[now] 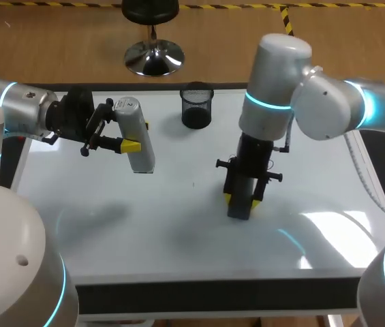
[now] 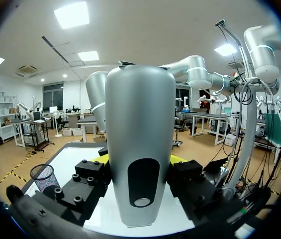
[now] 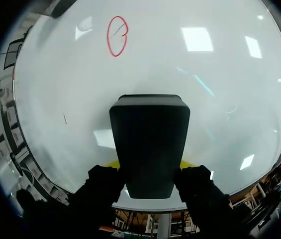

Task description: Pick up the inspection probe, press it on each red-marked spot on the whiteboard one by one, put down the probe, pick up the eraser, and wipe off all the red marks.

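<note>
My left gripper [image 1: 137,135] is shut on the silver-grey inspection probe [image 1: 140,144] and holds it over the back left of the whiteboard [image 1: 144,231]. In the left wrist view the probe [image 2: 140,149] stands upright between the yellow-tipped fingers [image 2: 179,160]. My right gripper [image 1: 241,200] points straight down near the board's middle, shut on the black eraser [image 1: 240,208]. In the right wrist view the eraser [image 3: 150,144] sticks out ahead of the fingers, and a red looped mark [image 3: 117,36] lies on the board well ahead of it. The head view does not show the red mark.
A black mesh cup [image 1: 197,105] stands at the back edge of the board, between the two arms; it also shows beside the probe as the mesh cup [image 2: 44,177]. A tiny dark stroke [image 3: 64,118] lies on the board beside the eraser.
</note>
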Robot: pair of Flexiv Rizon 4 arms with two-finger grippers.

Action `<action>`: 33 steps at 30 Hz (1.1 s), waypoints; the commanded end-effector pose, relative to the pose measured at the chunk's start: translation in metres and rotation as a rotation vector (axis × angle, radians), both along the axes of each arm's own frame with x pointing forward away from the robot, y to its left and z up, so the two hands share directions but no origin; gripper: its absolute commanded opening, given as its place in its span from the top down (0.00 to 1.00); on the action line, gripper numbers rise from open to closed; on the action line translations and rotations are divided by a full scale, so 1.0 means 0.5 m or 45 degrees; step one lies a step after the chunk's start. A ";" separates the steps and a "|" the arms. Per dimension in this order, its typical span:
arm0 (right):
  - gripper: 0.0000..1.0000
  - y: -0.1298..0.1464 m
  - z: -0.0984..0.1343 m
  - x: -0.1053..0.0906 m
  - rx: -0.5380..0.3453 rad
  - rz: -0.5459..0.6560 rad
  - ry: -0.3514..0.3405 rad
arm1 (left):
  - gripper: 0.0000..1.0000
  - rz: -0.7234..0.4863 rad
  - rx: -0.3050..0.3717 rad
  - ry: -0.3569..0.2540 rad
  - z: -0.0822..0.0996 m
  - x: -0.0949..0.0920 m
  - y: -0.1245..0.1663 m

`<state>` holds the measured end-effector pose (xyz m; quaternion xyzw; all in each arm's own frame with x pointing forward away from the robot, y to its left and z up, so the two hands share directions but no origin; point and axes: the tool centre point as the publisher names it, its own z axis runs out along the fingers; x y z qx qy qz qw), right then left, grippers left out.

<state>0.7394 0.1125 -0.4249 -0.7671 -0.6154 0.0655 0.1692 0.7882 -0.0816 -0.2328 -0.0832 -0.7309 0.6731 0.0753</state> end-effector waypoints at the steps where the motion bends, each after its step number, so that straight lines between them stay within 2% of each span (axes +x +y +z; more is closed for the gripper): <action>1: 1.00 -0.063 -0.032 -0.014 0.031 -0.019 -0.013 | 1.00 -0.007 -0.002 0.001 0.001 0.004 0.001; 3: 1.00 -0.076 -0.032 -0.017 0.028 -0.028 -0.023 | 1.00 -0.007 -0.002 0.001 0.001 0.004 0.001; 5: 1.00 -0.084 -0.030 -0.020 0.032 -0.022 -0.070 | 1.00 -0.007 -0.002 0.001 0.001 0.004 0.001; 11: 1.00 -0.118 -0.022 -0.029 0.011 -0.049 -0.090 | 1.00 -0.007 -0.002 0.001 0.001 0.004 0.001; 22: 1.00 -0.175 0.039 -0.050 -0.046 -0.025 -0.145 | 1.00 -0.007 -0.002 0.001 0.001 0.004 0.001; 26: 1.00 -0.191 0.061 -0.046 -0.147 0.004 -0.149 | 1.00 -0.007 -0.002 0.001 0.001 0.004 0.001; 28: 1.00 -0.199 0.077 -0.045 -0.211 0.010 -0.208 | 1.00 -0.007 -0.002 0.001 0.001 0.004 0.001; 30: 1.00 -0.200 0.099 -0.046 -0.394 0.017 -0.327 | 1.00 -0.007 -0.002 0.001 0.001 0.004 0.001; 33: 1.00 -0.200 0.099 -0.046 -0.394 0.017 -0.327 | 1.00 -0.007 -0.002 0.001 0.001 0.004 0.001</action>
